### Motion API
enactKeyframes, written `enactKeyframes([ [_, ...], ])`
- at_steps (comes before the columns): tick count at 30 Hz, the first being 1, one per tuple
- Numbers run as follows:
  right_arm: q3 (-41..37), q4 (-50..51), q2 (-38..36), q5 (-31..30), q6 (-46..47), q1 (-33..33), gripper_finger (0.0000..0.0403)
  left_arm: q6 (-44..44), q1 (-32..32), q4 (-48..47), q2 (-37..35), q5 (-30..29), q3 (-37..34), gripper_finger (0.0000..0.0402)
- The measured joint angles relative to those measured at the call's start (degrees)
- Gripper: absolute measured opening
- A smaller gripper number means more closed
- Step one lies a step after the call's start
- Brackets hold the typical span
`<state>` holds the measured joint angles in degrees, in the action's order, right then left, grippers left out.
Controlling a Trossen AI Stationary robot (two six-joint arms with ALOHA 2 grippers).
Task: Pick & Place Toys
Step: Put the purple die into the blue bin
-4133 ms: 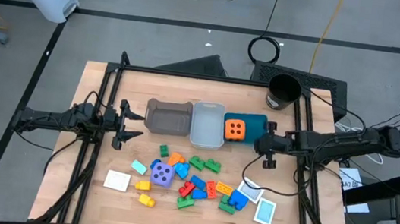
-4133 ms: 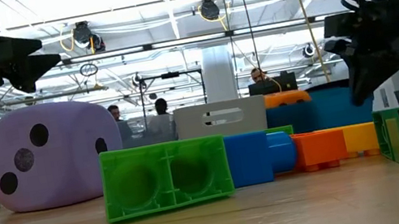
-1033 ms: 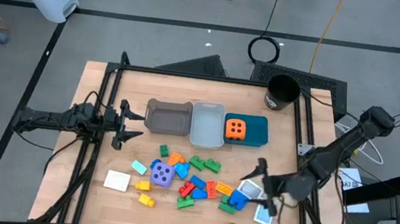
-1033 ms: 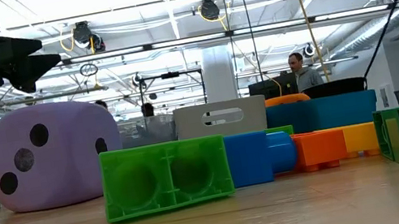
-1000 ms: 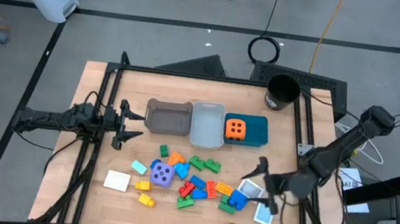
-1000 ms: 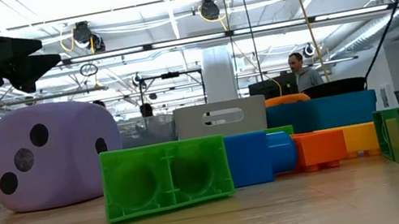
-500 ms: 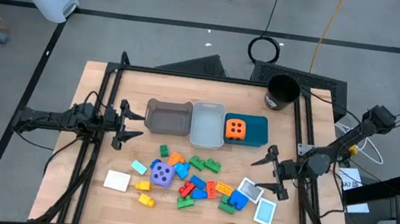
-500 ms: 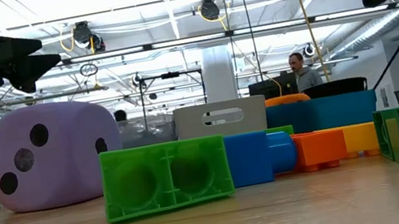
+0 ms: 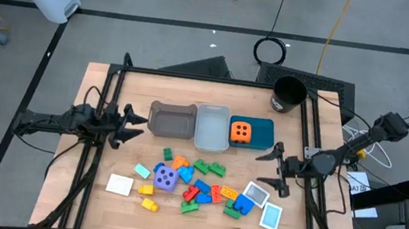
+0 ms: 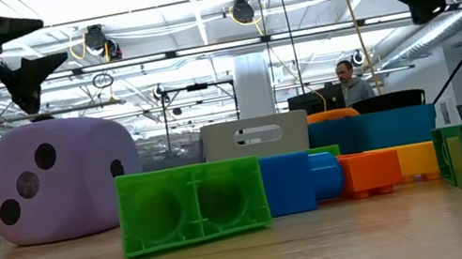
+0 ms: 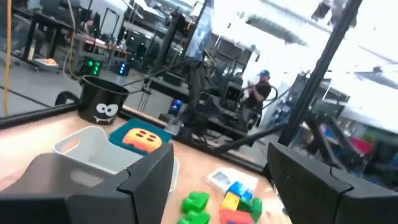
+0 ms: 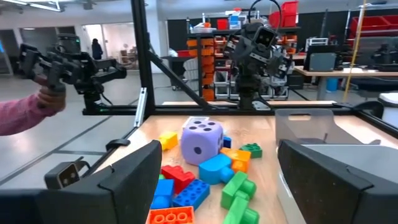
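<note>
In the high view we see the left gripper (image 9: 138,119) at centre left of the frame, jaws spread and holding nothing, just left of the grey bin (image 9: 172,120). The right gripper (image 9: 270,169) sits right of centre, jaws spread wide and empty, below the teal bin (image 9: 264,134) and just above the white cards (image 9: 256,193).

The orange dotted cube (image 9: 240,132) lies inside the teal bin; the clear bin (image 9: 211,126) stands between the grey and teal ones. The purple dotted cube (image 9: 166,178) rests among the scattered bricks (image 9: 207,188) in the lower middle of the frame.

The black cup (image 11: 102,107), at left in the left wrist view, carries a printed cartoon face; we find no writing we can read. In the right wrist view a person's sleeve (image 12: 22,116) shows at the left edge.
</note>
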<state>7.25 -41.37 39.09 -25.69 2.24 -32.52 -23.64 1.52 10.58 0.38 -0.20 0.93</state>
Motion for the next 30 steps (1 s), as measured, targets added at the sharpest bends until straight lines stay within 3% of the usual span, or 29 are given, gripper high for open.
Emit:
enactKeyframes([
  [4, 0.0, 0.6, 0.0, 0.0, 0.0, 0.9, 0.0308, -4.1, 0.0, -0.8, 0.6, 0.1, 0.0, 0.0269],
  [8, 0.0, 1.4, 0.0, 0.2, 0.0, 1.1, 0.0308, -20.3, -1.6, -2.0, 5.1, 0.2, 0.5, 0.0269],
  [22, 0.0, 2.2, 0.0, 0.2, 0.1, 1.1, 0.0308, -39.5, -19.4, -9.7, 46.2, 1.4, 16.6, 0.0269],
  [30, 0.0, 2.6, 0.0, 0.2, 0.1, 1.1, 0.0308, -47.3, -22.4, -8.5, 60.7, 4.5, 22.6, 0.0269],
])
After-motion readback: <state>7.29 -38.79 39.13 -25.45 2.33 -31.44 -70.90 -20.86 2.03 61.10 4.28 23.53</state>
